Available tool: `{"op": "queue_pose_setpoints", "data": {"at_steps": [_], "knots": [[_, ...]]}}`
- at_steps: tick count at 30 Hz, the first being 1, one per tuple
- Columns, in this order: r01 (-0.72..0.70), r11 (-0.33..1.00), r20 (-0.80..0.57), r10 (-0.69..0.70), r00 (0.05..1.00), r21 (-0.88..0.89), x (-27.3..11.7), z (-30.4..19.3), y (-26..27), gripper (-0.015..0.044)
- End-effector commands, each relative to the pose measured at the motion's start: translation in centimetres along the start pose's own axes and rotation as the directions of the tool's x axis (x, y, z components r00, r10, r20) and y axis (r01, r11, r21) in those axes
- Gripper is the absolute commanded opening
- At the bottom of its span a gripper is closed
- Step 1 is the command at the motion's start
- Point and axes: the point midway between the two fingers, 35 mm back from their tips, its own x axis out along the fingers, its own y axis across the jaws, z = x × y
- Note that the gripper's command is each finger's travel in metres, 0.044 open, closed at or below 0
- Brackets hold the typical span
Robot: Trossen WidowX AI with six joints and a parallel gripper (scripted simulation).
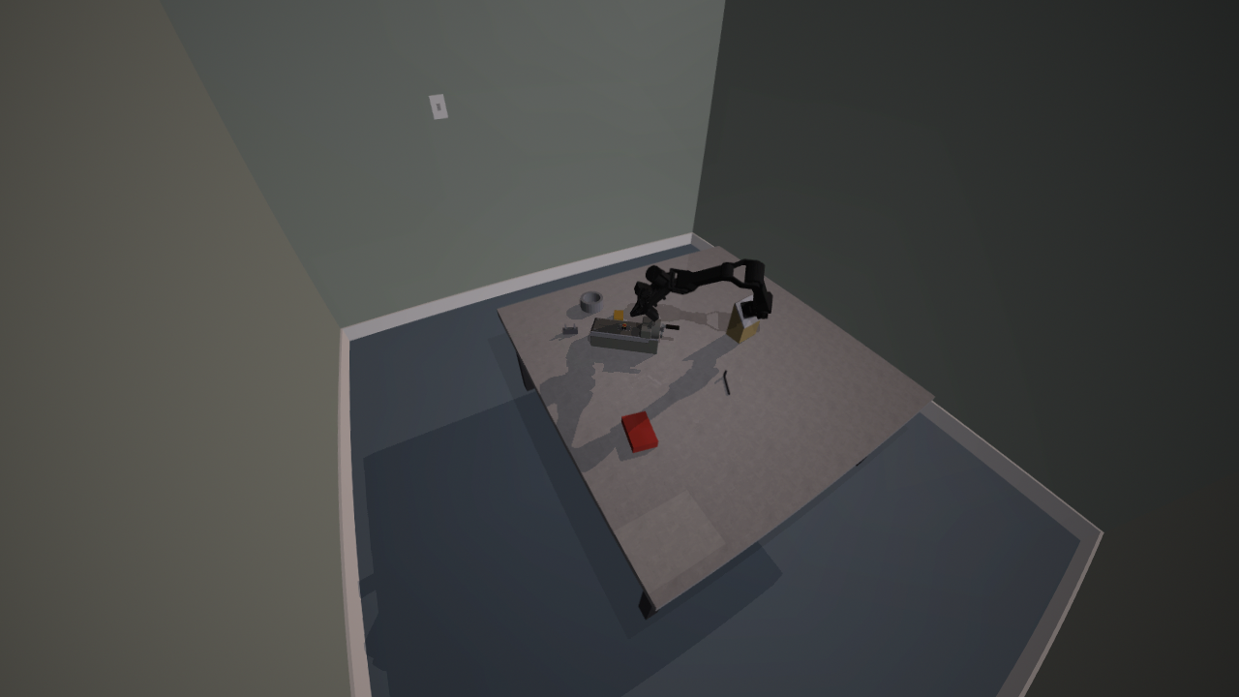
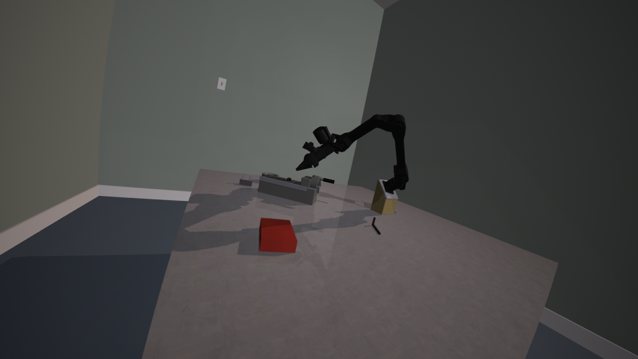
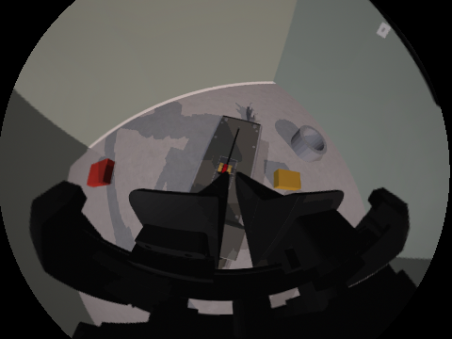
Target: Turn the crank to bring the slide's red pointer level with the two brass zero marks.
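The grey machine (image 1: 623,343) (image 2: 285,191) (image 3: 247,141) stands on the table. Its crank's black handle (image 1: 672,326) (image 2: 328,180) sticks out at the end nearer the arm's base; the wrist view does not show it. The red pointer (image 3: 225,169) sits between the two brass marks (image 3: 220,168) (image 3: 229,168) and looks about level with them; it is too small to tell exactly. My gripper (image 1: 653,317) (image 2: 297,169) (image 3: 232,176) is nearly fully shut, with a thin gap between the fingertips and nothing held. It hangs above the machine, away from the handle.
A yellow block (image 1: 618,315) (image 3: 287,180) and a grey ring (image 1: 591,307) (image 3: 302,147) stand beside the machine. A small grey pronged part (image 1: 569,330) (image 2: 245,182) lies past its far end. A red block (image 1: 639,431) (image 2: 276,236) (image 3: 100,172) and a black bent rod (image 1: 726,382) (image 2: 376,228) lie farther off.
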Motion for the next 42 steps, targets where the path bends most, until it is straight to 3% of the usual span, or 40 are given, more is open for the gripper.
{"op": "queue_pose_setpoints", "data": {"at_steps": [1,13,15,32,42], "knots": [[0.0,1.0,0.0,0.0,1.0,0.0,0.0,0.0,-0.01,0.0105],[0.0,1.0,0.0,0.0,1.0,0.0,0.0,0.0,-0.01,0.042],[0.0,1.0,0.0,0.0,1.0,0.0,0.0,0.0,-0.01,0.044],[0.0,1.0,0.0,0.0,1.0,0.0,0.0,0.0,-0.01,0.0],[0.0,1.0,0.0,0.0,1.0,0.0,0.0,0.0,0.0,0.0]]}}
